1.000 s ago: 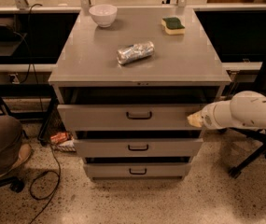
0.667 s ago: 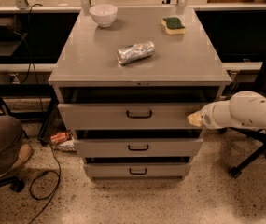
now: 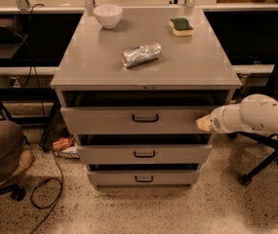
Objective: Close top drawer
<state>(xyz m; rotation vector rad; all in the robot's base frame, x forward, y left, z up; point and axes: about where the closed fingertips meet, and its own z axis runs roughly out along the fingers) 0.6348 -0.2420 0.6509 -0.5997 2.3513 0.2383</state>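
The top drawer of the grey cabinet is a wide grey panel with a small dark loop handle. It stands slightly out, with a dark gap above it under the cabinet top. My gripper comes in from the right on a white arm. Its pale tip is against the right end of the top drawer's front.
On the cabinet top are a white bowl, a crumpled silver can and a green-and-yellow sponge. Two shorter drawers sit below. A person's brown-trousered leg and cables lie at left, a chair base at right.
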